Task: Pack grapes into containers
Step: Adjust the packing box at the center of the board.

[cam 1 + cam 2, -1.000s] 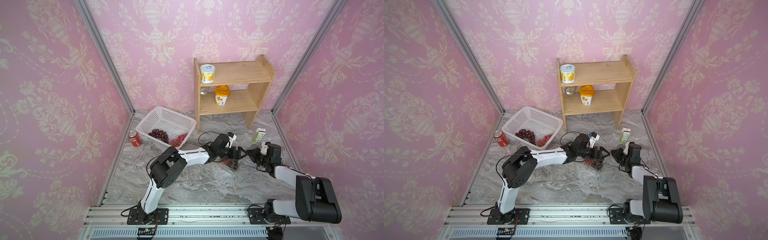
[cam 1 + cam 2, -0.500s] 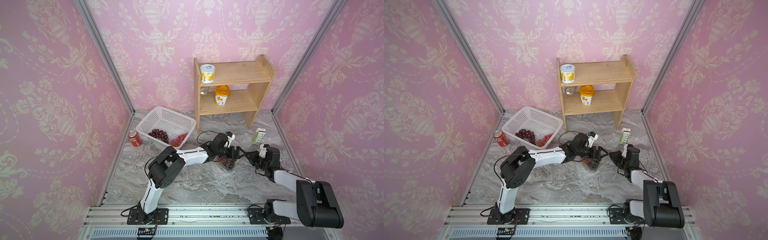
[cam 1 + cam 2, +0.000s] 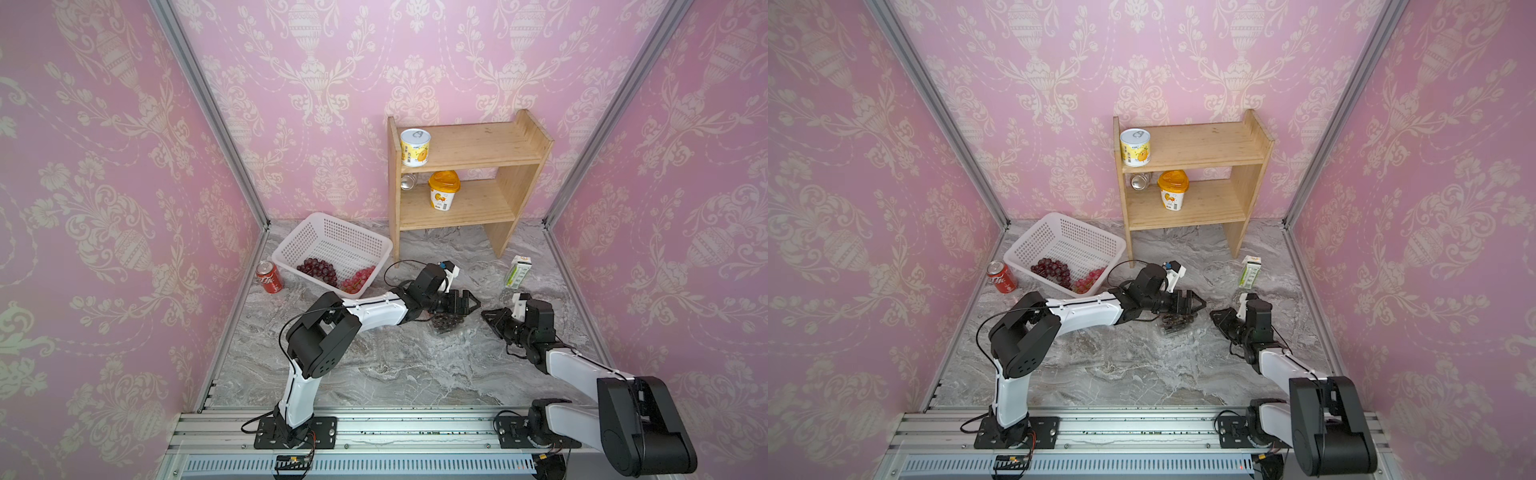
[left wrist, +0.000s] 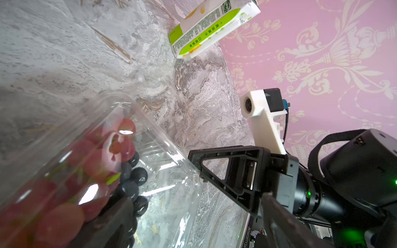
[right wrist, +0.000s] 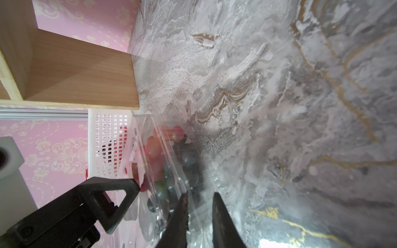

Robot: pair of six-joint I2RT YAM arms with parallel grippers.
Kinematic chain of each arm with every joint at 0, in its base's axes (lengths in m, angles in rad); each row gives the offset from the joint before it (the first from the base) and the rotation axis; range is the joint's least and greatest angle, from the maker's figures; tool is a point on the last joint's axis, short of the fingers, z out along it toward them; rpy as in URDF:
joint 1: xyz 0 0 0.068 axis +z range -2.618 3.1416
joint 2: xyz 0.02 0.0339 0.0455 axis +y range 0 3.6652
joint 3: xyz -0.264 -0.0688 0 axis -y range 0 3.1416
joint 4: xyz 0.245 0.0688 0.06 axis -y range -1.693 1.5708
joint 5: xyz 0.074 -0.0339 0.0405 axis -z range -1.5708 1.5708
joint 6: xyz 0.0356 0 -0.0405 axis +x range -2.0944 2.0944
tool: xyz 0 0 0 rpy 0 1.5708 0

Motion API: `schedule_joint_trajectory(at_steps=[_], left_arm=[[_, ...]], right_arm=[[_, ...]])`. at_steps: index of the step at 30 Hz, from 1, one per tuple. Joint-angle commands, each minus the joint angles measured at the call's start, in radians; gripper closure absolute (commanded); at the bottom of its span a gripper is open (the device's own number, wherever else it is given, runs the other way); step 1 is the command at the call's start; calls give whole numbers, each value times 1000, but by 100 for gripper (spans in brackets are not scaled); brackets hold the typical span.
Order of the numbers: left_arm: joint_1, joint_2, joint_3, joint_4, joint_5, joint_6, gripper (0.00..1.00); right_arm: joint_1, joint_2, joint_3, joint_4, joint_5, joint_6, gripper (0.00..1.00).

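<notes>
Since a second ago the clear clamshell container (image 3: 446, 325) and both arms are sitting slightly further left on the marble tabletop (image 3: 374, 374). The right gripper (image 3: 488, 316) is also sitting a touch nearer, and its jaws are looking a little more parted.

Container is lying mid-table, right of the white perforated basket (image 3: 291, 245), between the two grippers. Light red grapes (image 4: 92, 163) and near-black grapes (image 4: 133, 186) are showing through its plastic.

Left gripper (image 3: 469, 302) is hanging over the container with its jaws spread wide, gripping nothing. One of its fingers (image 5: 131, 187) is touching the vented lid.

Right gripper is standing at the container's right edge. Its fingers (image 5: 181, 219) are narrowly apart with a clear plastic lip lying in the gap, not clamped as far as the right wrist view shows.

Step in hand, by my reading: closing this clamshell, with the lid being pressed down while the right side is letting go. Whether the lid is snapped shut, cannot tell.

Waiting in the basket: a dark red-purple bunch (image 3: 318, 269) and a light red bunch (image 3: 357, 280).

Next move is calling for a firm press along the lid edge to seat the latch. After that the left arm is needing to reach far-left into the basket for a bunch. A second container is not clearly showing. Thin plastic is likely to be sliding on the marble if pushed from one side only.
</notes>
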Motion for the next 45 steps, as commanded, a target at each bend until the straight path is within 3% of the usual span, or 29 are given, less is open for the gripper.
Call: schedule_joint_trajectory(at_steps=[1, 18, 28, 45], left_arm=[[19, -20, -37, -79, -39, 31, 6], [52, -43, -51, -97, -49, 54, 6], [58, -50, -50, -106, -53, 58, 6], [85, -50, -75, -94, -43, 58, 6]], right_arm=[[30, 24, -35, -107, -13, -16, 77], [38, -153, -66, -123, -118, -81, 70], [38, -12, -15, -41, -140, -88, 72], [39, 55, 40, -2, -191, -126, 77]])
